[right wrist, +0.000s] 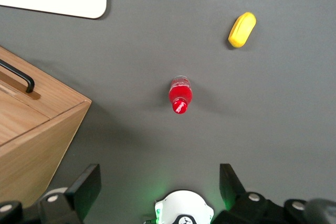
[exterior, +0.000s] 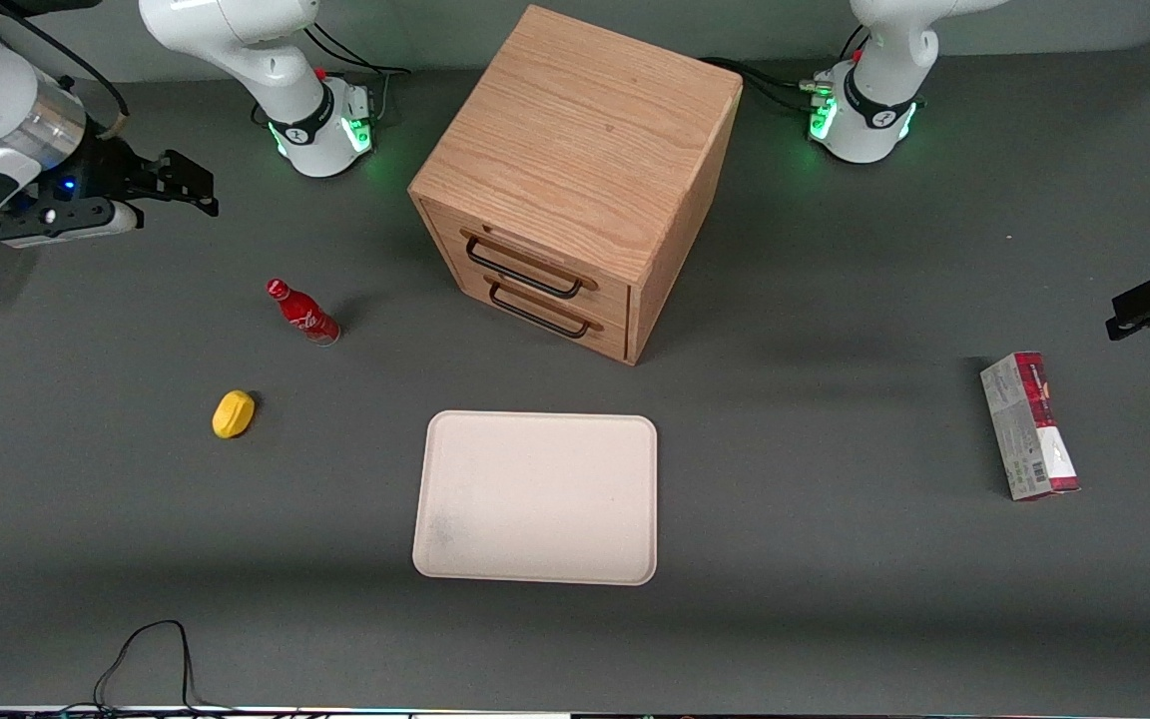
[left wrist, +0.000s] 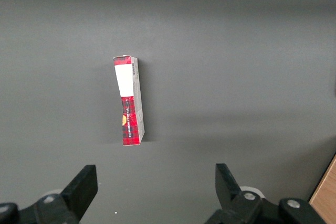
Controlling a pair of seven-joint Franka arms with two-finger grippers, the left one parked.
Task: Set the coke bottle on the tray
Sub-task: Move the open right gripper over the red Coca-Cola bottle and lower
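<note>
Coke bottle (exterior: 302, 313) stands upright on the tabletop (exterior: 835, 599) toward the working arm's edge, apart from the bare tray (exterior: 535, 497). Pincer (exterior: 181, 186) hovers high, fingers apart, empty, positioned for approach.

The gripper (exterior: 191, 185), fingers spread, hangs above bare table with open air between it and the bottle (exterior: 302, 313). Near the bottle stand a cabinet (exterior: 575, 180) and a yellow lump (exterior: 234, 413); table toward the tray (exterior: 535, 496) lies unobstructed.
</note>
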